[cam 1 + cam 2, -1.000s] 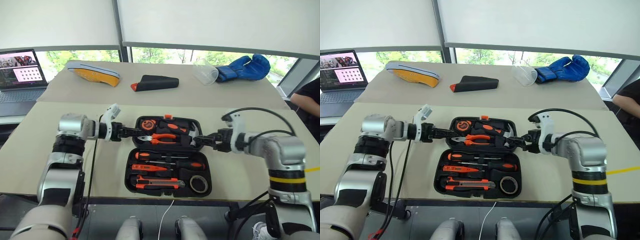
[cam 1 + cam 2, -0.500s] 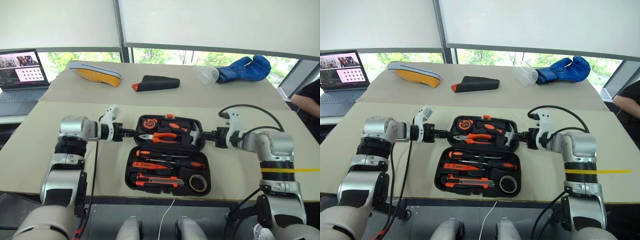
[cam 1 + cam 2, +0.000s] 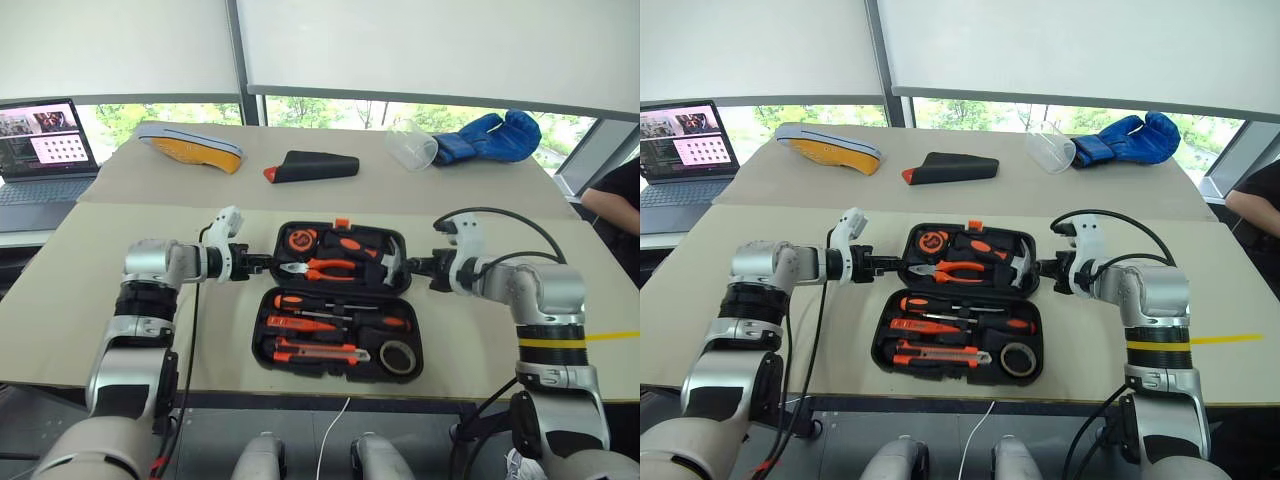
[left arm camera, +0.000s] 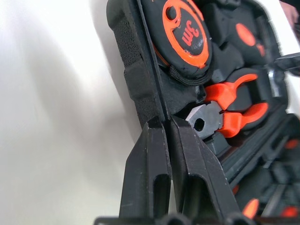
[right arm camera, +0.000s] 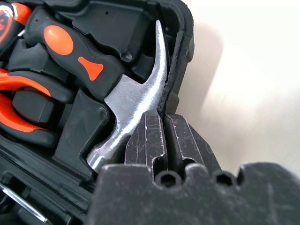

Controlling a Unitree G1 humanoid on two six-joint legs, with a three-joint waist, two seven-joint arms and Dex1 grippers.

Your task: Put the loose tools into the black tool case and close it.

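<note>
Claws gripped the black tool case (image 3: 340,300) from both sides. It lay open on the counter (image 3: 60,300), near the front edge, its far half tilted up off the surface. The left claw (image 4: 165,123) was pinched tight on the left rim of that raised half, beside the round tape measure (image 4: 185,35) and the orange-handled pliers (image 4: 229,110). The right claw (image 5: 163,117) was pinched just as tight on the right rim, next to the hammer (image 5: 136,105) head.

In the near half the loose tools sat in their recesses: two screwdrivers (image 3: 345,312), a slim orange stick tool (image 3: 300,324), a utility knife (image 3: 315,352) and a small dark tape roll (image 3: 398,356) at the right front corner. A small orange latch (image 3: 343,223) showed on the far rim.

Farther back on the counter lay a yellow-soled shoe (image 3: 192,146), a black pouch with a red tip (image 3: 312,166), a clear cup (image 3: 412,146) on its side and a blue glove (image 3: 490,136). A laptop (image 3: 42,150) stood open at the far left.
</note>
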